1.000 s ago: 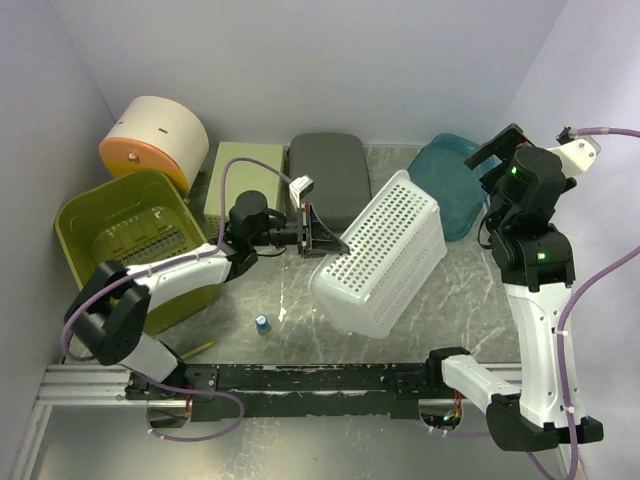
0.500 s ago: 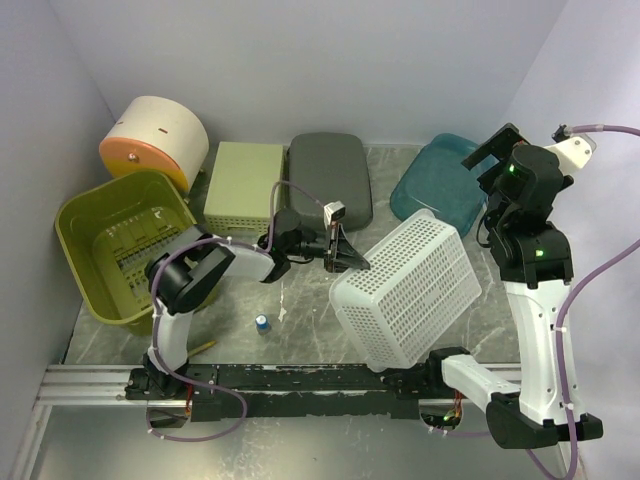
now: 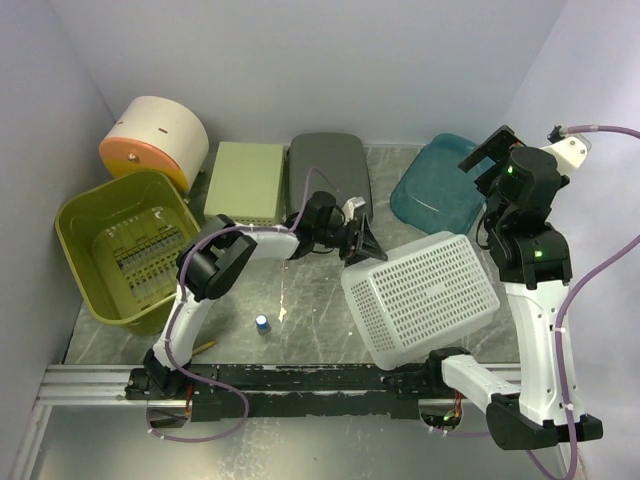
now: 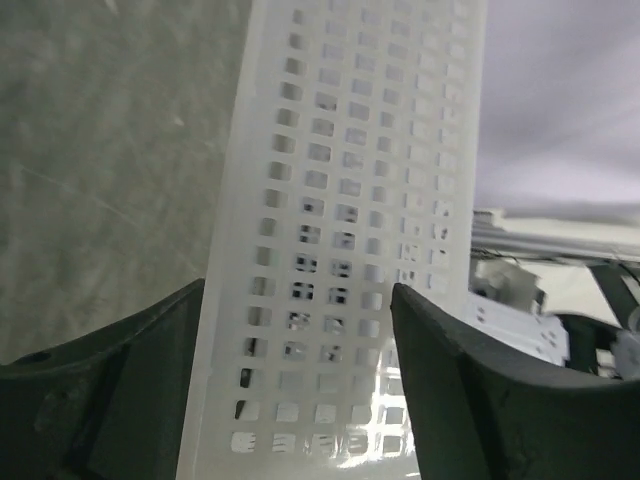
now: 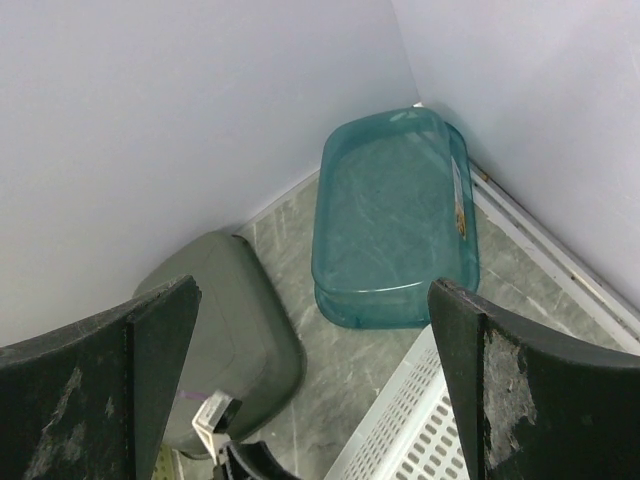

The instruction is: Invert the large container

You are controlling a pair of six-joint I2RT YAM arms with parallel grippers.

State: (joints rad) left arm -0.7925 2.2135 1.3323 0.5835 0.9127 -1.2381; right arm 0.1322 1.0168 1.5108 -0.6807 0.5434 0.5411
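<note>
Just nearward of the teal tub (image 3: 435,195), the white basket (image 3: 420,300) is still tipping over towards bottom-up, and the left gripper (image 4: 295,400), jaws apart about its wall, should back straight out without snagging, while the right gripper (image 5: 315,370) gapes empty above the tub.

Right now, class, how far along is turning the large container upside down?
Nearly done: the white basket is still tipping base-up onto the table. In hand: the left gripper sits open at its edge, apparently not gripping it. Left: back that arm away; the basket does not rest flat yet.
</note>
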